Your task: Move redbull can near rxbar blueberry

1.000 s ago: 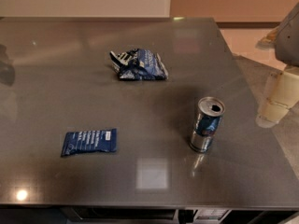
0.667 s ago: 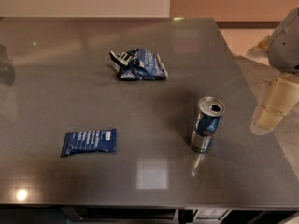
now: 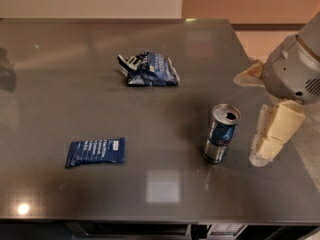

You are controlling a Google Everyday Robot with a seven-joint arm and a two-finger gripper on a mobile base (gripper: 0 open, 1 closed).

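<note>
The redbull can (image 3: 221,133) stands upright on the dark grey table (image 3: 165,189), right of centre, silver and blue with an opened silver top. The rxbar blueberry (image 3: 96,152) lies flat at the front left, a dark navy wrapper with white text, well apart from the can. My gripper (image 3: 251,116) hangs at the table's right edge, just right of the can and not touching it. Its cream fingers (image 3: 274,133) are spread apart and hold nothing.
A crumpled blue-and-white snack bag (image 3: 149,69) lies behind the can, toward the table's middle back. The table's right edge runs just past the gripper, with tan floor beyond. A wall stands behind the table's far edge.
My gripper has moved left and a little lower, closer to the can's right side. The can, the bar and the bag have not moved.
</note>
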